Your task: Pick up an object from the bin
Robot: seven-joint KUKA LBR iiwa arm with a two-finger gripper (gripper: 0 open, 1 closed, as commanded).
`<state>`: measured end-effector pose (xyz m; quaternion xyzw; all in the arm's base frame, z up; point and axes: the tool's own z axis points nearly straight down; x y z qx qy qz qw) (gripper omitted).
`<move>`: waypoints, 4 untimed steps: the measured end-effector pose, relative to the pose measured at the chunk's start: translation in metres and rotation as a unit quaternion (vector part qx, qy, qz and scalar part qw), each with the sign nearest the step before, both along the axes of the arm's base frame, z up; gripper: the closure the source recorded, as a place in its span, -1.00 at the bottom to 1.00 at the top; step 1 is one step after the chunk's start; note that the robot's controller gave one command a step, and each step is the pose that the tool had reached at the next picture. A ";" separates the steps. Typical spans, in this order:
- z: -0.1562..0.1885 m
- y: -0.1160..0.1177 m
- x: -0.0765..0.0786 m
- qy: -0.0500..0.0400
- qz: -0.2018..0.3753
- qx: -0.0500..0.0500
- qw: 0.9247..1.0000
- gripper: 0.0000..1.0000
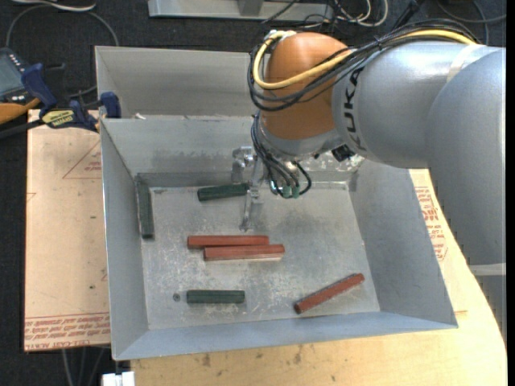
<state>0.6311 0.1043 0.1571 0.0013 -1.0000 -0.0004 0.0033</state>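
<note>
Pre-grasp: hovering with narrow, empty jaws beside dark green flat bar (221,192) (rear of bin). Probably next: open, straddle, close.

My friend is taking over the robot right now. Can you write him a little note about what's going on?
Gripper: down in the middle of the bin, above the floor.
Nearest to it: the back green stick just to its left, and the upper red-brown stick and lower red-brown stick side by side just in front.
Further off: the left green stick by the wall, the front green stick, the front-right red-brown stick.
Done: nothing is picked; all six lie on the floor.
Left: grab one stick and lift it out.
</note>
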 end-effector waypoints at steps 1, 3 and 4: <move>-0.092 0.082 -0.032 0.000 -0.024 0.001 1.000 -1.00; -0.086 0.042 -0.030 -0.004 -0.088 0.000 0.996 1.00; 0.048 0.039 -0.066 -0.008 -0.083 0.001 0.997 1.00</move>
